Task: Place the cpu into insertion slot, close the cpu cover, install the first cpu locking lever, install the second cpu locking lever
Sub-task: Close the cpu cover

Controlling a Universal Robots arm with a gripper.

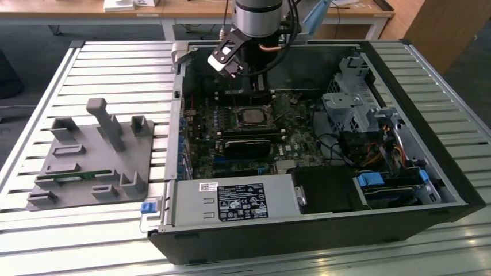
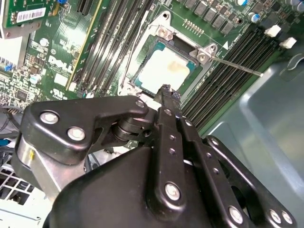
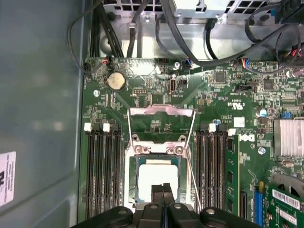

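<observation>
Pincer (image 3: 163, 189) is clenched on nothing, tips just above the cpu (image 3: 156, 173). The cpu sits flat in the insertion slot (image 3: 156, 146). The cpu cover (image 3: 161, 112) is flipped open beyond the slot, so the chip is exposed. One locking lever (image 2: 237, 66) sticks out, looks unlatched.

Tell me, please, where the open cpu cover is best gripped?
Probably the cpu cover by its free cross-bar, farthest from the hinge beside the cpu. It is a thin frame swung back off the insertion slot, so pinch across its thickness from above.
</observation>
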